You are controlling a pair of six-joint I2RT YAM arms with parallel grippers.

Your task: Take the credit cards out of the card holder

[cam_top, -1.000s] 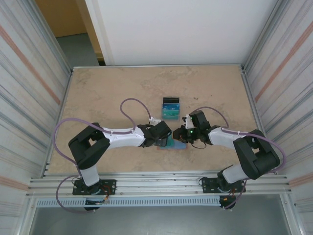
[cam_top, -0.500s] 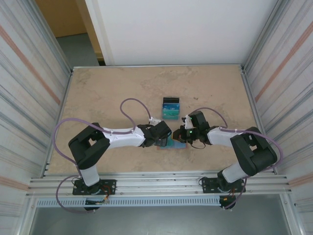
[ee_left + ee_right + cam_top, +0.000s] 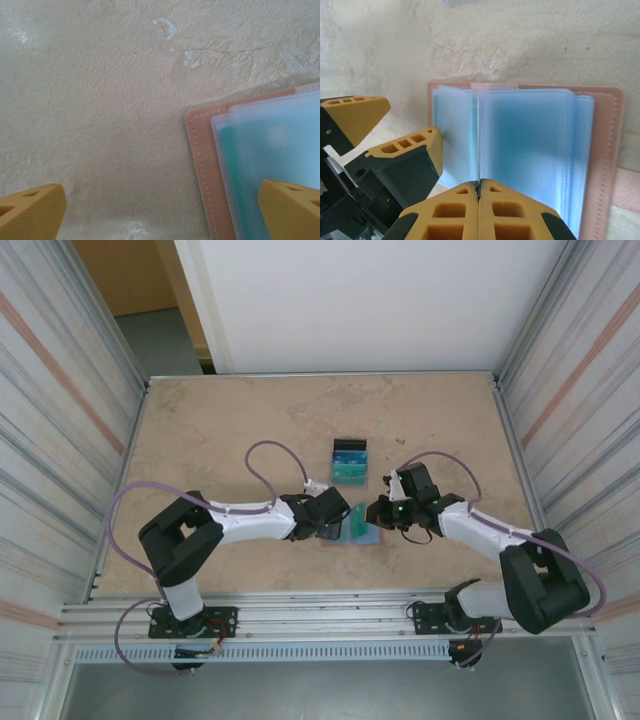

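Note:
The card holder lies open on the table between my grippers, pinkish-brown with light-blue inside panels. My right gripper is shut on the thin edge of a clear sleeve with a teal credit card in it, which stands upright over the holder and appears edge-on in the right wrist view. My left gripper is open; its right fingertip rests on the holder's near panel, where another teal card lies under a clear sleeve. The left gripper is at the holder's left side and the right gripper at its right.
A clear, black-backed upright stand with blue and teal cards in it sits just behind the holder. Metal rails run along the table's sides and the near edge. Bare tabletop stretches to the left and to the back.
The right arm has swung out to the right and its gripper has drawn back slightly, raising the sleeve with the teal card upright over the holder. The left arm has barely moved.

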